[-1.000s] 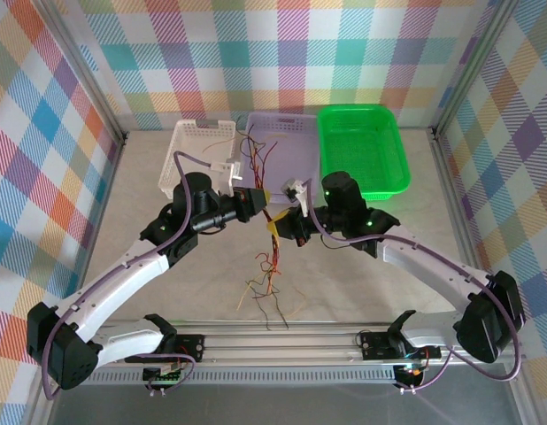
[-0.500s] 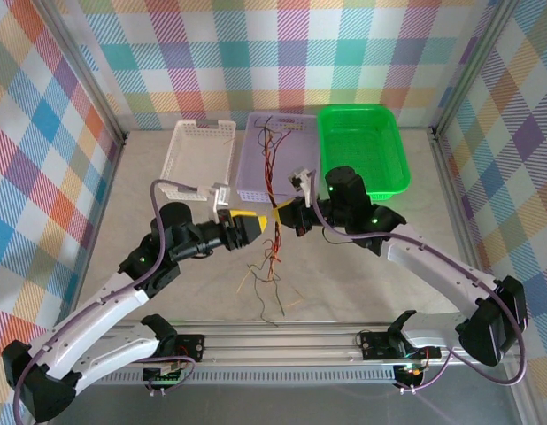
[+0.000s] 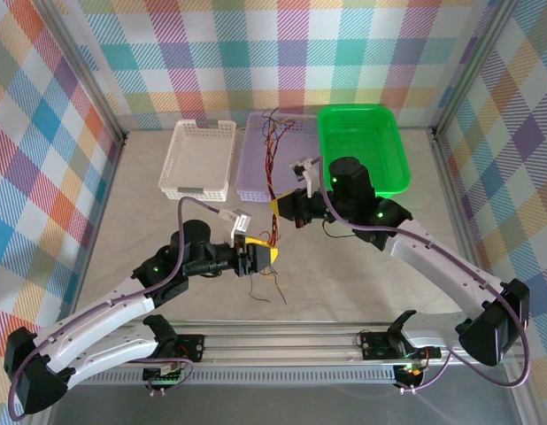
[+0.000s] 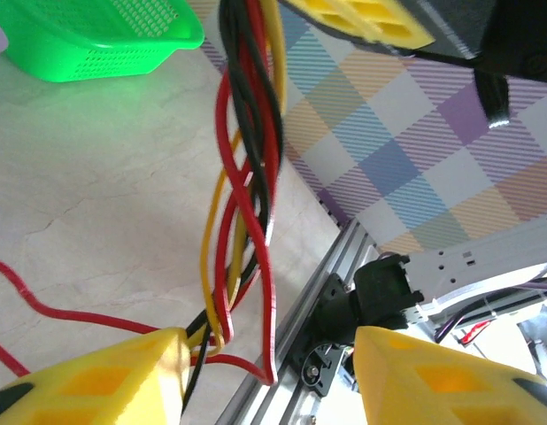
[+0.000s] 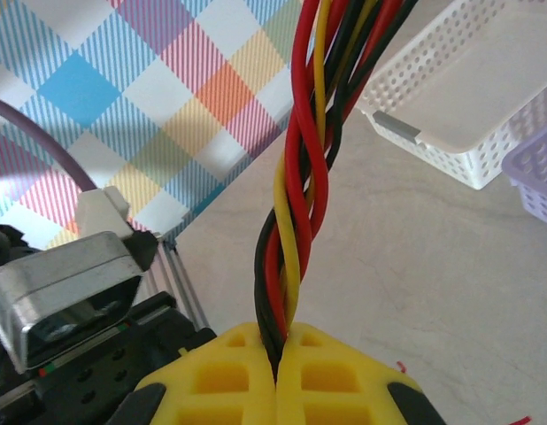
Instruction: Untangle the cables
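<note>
The cables point(image 3: 272, 168) are a twisted bundle of red, yellow and black wires running from the purple basket point(image 3: 254, 168) down past both grippers, with loose ends on the table point(image 3: 263, 288). My right gripper point(image 3: 277, 209) is shut on the bundle; in the right wrist view the cables point(image 5: 296, 195) rise out of its closed yellow fingers point(image 5: 220, 381). Lower down, my left gripper point(image 3: 266, 257) is open. In the left wrist view the cables point(image 4: 242, 177) hang against its left finger point(image 4: 96, 381), well apart from the right finger point(image 4: 442, 381).
A white basket point(image 3: 199, 159) stands left of the purple one and a green basket point(image 3: 362, 146) to its right, all at the far side. The aluminium rail point(image 3: 282, 341) runs along the near edge. Checked walls enclose the table.
My left gripper has opened and slid down the bundle toward the near edge. My right gripper has carried the cables a little farther away, toward the purple basket.
</note>
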`<state>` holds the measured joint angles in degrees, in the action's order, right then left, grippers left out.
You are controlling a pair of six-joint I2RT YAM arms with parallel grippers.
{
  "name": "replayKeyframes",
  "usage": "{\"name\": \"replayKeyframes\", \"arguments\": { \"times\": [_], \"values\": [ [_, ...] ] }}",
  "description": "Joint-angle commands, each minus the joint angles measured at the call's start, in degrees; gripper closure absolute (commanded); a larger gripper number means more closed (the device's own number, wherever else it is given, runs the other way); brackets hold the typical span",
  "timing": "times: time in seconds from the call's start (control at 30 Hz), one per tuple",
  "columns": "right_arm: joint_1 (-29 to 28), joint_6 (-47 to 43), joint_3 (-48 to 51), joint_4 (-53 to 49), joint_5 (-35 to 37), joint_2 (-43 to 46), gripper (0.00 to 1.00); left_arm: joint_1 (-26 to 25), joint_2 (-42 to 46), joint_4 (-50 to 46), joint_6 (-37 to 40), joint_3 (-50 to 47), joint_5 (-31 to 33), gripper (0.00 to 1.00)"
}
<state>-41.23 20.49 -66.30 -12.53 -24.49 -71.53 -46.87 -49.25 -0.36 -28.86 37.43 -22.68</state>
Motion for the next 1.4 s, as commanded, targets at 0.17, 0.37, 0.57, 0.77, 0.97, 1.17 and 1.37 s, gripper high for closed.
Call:
{"name": "replayKeyframes", "arguments": {
  "times": [0.17,0.37,0.57,0.77,0.97,1.17,1.37],
  "values": [
    [0.10,1.77,-1.07,-0.13,-4.40,0.81,1.00,-1.71,-2.68,0.29,2.37,1.77,2.93,0.79],
    [0.10,2.69,0.37,0.49,-5.54,1.70,1.00,-1.77,-2.04,0.52,2.50,1.61,4.67,1.00],
    [0.10,2.21,1.77,-0.56,-4.45,3.00,1.00,-1.79,0.15,1.58,2.08,0.36,6.97,1.00],
    [0.10,1.57,3.99,-0.76,-3.90,5.01,0.59,-1.80,4.09,3.22,0.45,-1.83,10.98,1.00],
    [0.12,1.58,6.72,0.71,-3.54,7.35,0.37,-1.77,2.82,5.54,-0.80,-1.75,9.82,1.00],
    [0.10,2.43,10.34,4.77,-6.95,8.21,0.42,-1.75,1.45,5.25,-0.32,-0.39,8.00,1.00],
    [0.04,6.02,13.54,11.34,-11.16,5.77,0.46,-1.76,0.84,4.80,-0.21,0.01,7.03,1.00]
  ]
}}
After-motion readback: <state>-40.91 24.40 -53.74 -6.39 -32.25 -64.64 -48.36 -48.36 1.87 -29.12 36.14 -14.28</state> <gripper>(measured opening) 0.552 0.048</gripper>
